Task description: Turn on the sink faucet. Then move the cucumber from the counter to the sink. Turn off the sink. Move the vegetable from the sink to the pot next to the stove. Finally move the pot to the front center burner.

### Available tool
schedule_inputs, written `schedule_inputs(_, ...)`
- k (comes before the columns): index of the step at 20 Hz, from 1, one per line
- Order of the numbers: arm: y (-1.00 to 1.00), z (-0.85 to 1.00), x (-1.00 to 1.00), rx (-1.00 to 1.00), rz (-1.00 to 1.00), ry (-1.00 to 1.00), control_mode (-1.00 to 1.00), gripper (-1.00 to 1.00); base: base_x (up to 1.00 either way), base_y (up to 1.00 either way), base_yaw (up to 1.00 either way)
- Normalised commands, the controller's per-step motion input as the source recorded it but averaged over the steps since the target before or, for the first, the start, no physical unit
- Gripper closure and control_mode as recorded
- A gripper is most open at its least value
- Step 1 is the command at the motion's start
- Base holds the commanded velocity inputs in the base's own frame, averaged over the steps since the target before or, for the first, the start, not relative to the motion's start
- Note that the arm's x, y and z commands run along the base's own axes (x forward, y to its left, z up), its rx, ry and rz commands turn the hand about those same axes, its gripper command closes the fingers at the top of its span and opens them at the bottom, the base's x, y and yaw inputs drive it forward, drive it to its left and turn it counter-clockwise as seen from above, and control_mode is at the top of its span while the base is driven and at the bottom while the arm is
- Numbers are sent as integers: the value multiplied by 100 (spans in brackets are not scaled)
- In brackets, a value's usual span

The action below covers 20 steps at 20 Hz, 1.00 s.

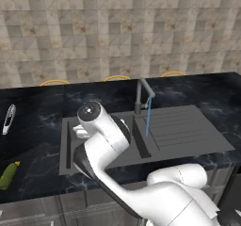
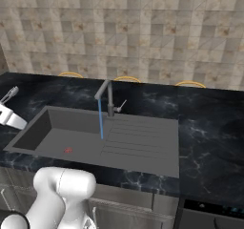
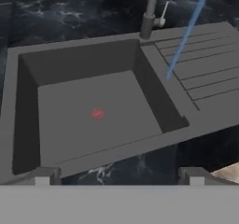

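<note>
Hand view: gripper [image 3: 119,175] spread wide, empty, above sink [image 3: 70,59]; faucet [image 3: 150,13] streams onto the drainboard [image 3: 205,73]

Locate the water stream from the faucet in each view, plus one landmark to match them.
Left base view: the water stream runs right of centre, from the spout onto the ribbed drainboard.
Right base view: it falls left of centre, also onto the drainboard.
Hand view: it slants across the upper right, ending on the ribs.
Shared landmark: the sink faucet.
</note>
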Motion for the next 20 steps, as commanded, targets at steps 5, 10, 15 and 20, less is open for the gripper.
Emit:
schedule_inputs(5, 68, -30, 24, 2, 6, 11, -100, -100, 0, 0, 0)
schedule_inputs(10, 44, -30, 3, 1, 14, 13, -100, -100, 0, 0, 0)
schedule_inputs(15, 62, -40, 3, 2, 12, 9, -100, -100, 0, 0, 0)
schedule_inputs(20, 71, -29, 0, 1, 2, 6, -100, -100, 0, 0, 0)
